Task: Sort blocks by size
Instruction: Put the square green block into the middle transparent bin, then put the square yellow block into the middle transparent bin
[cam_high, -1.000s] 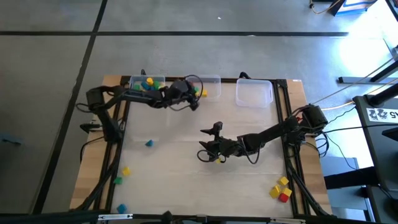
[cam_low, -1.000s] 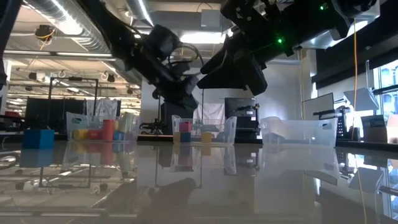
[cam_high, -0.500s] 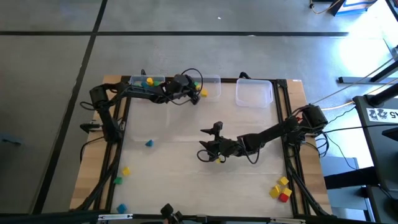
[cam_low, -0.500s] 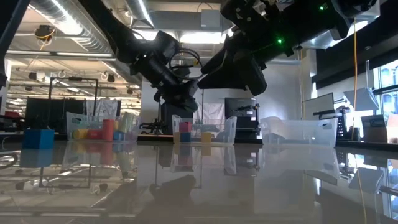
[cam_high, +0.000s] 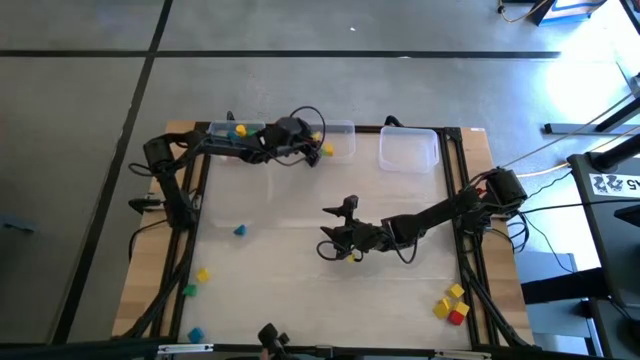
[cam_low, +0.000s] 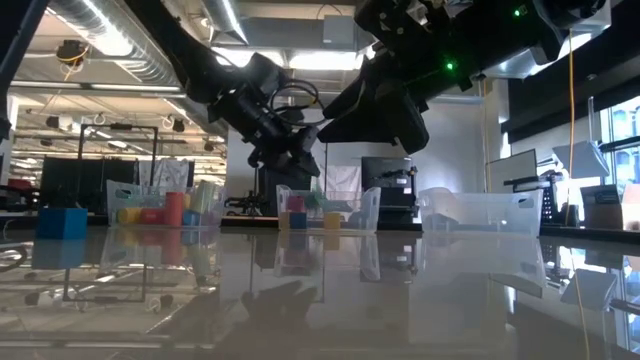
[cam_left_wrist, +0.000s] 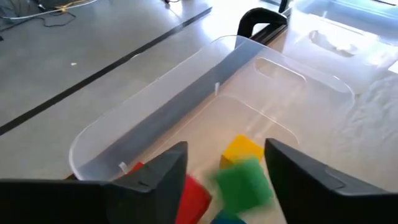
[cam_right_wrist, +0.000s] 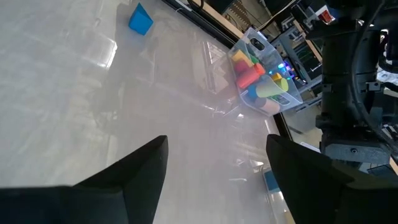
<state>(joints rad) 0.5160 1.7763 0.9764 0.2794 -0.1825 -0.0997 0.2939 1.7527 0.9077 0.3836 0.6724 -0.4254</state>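
L gripper (cam_left_wrist: 227, 171) hangs over middle bin (cam_high: 338, 142) at far edge, fingers spread, green block (cam_left_wrist: 244, 185) dropping in. R gripper (cam_high: 335, 245) waits mid-table, fingers apart, empty. Left bin (cam_low: 160, 208) already has several; strays near left (cam_high: 203, 274) and near right (cam_high: 452, 303) remain, so approx halfway.

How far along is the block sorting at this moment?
Partly done. The left bin holds many blocks and the middle bin a few; the right bin holds none. In hand: the left gripper is open over the middle bin, a green block loose between its fingers. Left: a blue block, others near it, and a yellow-red cluster. The right gripper waits open mid-table.
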